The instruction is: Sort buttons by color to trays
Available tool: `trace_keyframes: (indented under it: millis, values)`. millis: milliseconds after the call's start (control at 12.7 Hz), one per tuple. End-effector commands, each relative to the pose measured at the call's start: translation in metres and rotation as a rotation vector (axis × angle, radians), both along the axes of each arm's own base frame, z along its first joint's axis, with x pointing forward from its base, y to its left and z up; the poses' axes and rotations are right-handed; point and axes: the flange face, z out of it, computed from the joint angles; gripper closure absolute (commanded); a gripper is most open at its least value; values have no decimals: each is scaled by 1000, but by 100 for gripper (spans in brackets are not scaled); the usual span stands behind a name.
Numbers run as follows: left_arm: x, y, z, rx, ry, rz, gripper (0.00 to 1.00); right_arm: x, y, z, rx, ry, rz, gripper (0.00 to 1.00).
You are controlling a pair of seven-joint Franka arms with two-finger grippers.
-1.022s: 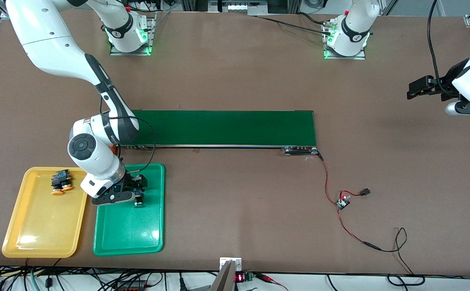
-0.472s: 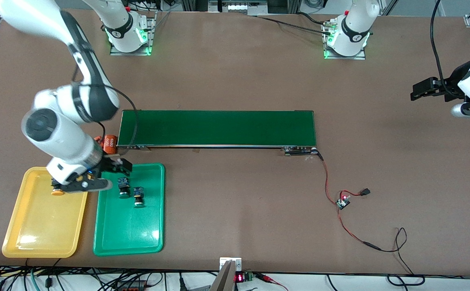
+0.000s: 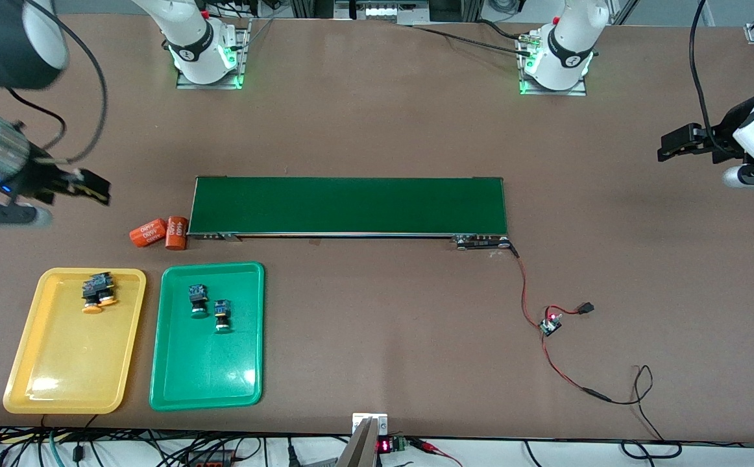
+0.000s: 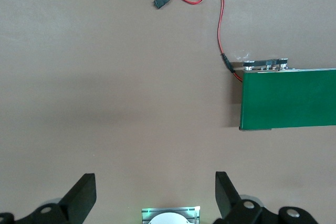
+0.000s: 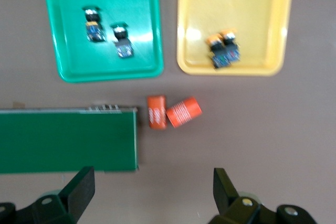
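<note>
Four buttons (image 3: 207,307) sorted — my grippers empty.
Below my wide-open right gripper (image 3: 69,188) they look light, rigid — grip the square bodies; left gripper (image 3: 675,144) waits, open.

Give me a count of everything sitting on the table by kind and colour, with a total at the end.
Orange-yellow-capped push-button switches: 2
Green-capped push-button switches: 2
Yellow shallow plastic tray: 1
Green shallow plastic tray: 1
Orange cylinders: 2
Dark-green conveyor belt: 1
Small wired circuit board: 1
Total: 10
</note>
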Motion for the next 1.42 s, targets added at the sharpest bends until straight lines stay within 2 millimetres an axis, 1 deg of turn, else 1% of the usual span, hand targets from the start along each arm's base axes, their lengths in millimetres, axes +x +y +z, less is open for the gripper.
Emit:
trace_keyframes:
  millis: [0, 157, 315, 393, 472, 629, 786, 865, 1022, 1179, 1337]
  values:
    - [3, 0, 6, -24, 0, 7, 0, -31, -15, 21, 19, 36, -23, 0]
    - [3, -1, 6, -22, 0, 7, 0, -35, -19, 20, 20, 61, -41, 0]
    - [3, -1, 6, -22, 0, 7, 0, -34, -24, 21, 20, 61, -45, 0]
    - [3, -1, 6, -22, 0, 7, 0, -33, -27, 20, 20, 63, -52, 0]
    - [3, -1, 6, -22, 0, 7, 0, -34, -35, 19, 22, 72, -66, 0]
    - [3, 0, 6, -22, 0, 8, 0, -38, -38, 19, 22, 90, -78, 0]
    - [3, 0, 6, -22, 0, 8, 0, -40, -35, 20, 45, 97, -89, 0]
    - [3, 0, 6, -22, 0, 8, 0, -36, -29, 21, 81, 76, -92, 0]
    - [3, 1, 6, -22, 0, 8, 0, -25, -25, 21, 101, 9, -109, 0]
    - [3, 1, 6, -22, 0, 10, 0, -23, -18, 22, 102, -5, -100, 0]
    - [3, 1, 6, -22, 0, 8, 0, -23, -15, 22, 102, -3, -97, 0]
